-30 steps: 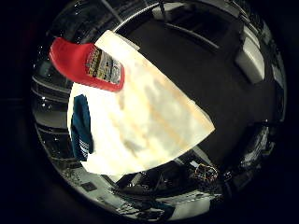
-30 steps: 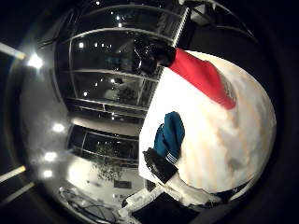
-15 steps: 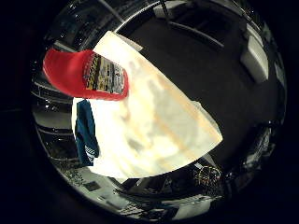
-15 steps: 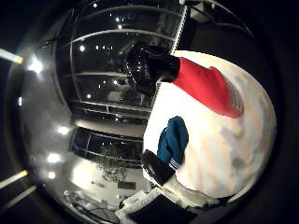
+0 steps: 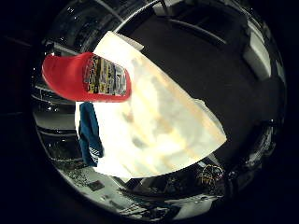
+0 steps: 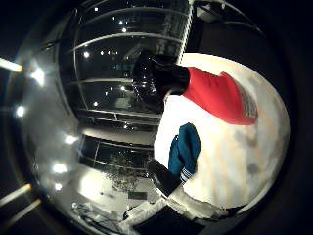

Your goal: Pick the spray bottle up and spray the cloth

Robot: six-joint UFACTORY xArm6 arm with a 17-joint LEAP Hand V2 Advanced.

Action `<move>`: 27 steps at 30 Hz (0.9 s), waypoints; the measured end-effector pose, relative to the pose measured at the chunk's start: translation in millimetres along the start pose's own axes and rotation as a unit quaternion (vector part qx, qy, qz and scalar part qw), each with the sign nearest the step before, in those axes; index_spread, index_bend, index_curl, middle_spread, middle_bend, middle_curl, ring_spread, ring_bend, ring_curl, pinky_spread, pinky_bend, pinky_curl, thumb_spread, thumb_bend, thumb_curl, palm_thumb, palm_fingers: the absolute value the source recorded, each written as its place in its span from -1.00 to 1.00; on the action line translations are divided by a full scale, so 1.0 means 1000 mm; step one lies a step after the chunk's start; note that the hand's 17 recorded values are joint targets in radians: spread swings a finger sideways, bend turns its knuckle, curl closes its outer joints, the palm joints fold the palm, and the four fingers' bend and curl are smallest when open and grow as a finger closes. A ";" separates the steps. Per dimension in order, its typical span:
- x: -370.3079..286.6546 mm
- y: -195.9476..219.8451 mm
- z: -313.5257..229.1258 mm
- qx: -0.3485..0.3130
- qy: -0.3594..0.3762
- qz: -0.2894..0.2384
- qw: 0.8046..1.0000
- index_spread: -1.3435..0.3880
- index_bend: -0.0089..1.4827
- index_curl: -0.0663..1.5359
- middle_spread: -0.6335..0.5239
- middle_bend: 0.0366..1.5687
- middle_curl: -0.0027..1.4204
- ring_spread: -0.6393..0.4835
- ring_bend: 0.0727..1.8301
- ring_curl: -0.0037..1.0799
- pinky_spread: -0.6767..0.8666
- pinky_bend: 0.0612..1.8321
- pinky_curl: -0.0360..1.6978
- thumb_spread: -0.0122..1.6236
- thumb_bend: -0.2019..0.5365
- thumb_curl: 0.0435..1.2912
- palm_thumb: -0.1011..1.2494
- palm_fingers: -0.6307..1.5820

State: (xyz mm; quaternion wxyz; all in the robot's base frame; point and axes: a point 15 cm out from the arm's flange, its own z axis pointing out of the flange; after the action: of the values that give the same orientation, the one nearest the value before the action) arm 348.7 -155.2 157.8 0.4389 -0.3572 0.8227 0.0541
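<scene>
We approach the red spray bottle (image 5: 84, 77) beside the blue cloth (image 6: 184, 149) on the worktop (image 5: 163, 126); finger state cannot be told; grasping follows.

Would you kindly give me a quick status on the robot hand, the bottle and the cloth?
Robot hand above the table, fingers out of view. Red spray bottle upright on the table, black sprayer on top. Blue cloth lying beside it. Nothing between them.
</scene>
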 end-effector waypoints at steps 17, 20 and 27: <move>-0.014 0.006 0.012 -0.022 -0.017 -0.009 1.000 0.40 -0.82 -0.71 0.55 -0.80 -0.59 0.62 -0.67 -0.50 0.38 -0.56 -0.59 0.20 -0.54 -0.62 -0.32 -0.48; -0.018 0.006 0.014 -0.026 -0.016 -0.015 0.999 0.40 -0.82 -0.70 0.55 -0.81 -0.59 0.62 -0.67 -0.50 0.38 -0.56 -0.59 0.19 -0.53 -0.62 -0.34 -0.48; -0.028 0.012 0.023 -0.038 -0.017 -0.027 0.999 0.40 -0.82 -0.70 0.55 -0.81 -0.59 0.62 -0.67 -0.50 0.38 -0.56 -0.59 0.18 -0.53 -0.60 -0.33 -0.48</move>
State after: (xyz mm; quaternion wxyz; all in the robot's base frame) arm 366.8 -122.2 162.9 0.4404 -0.3943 0.8027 0.0792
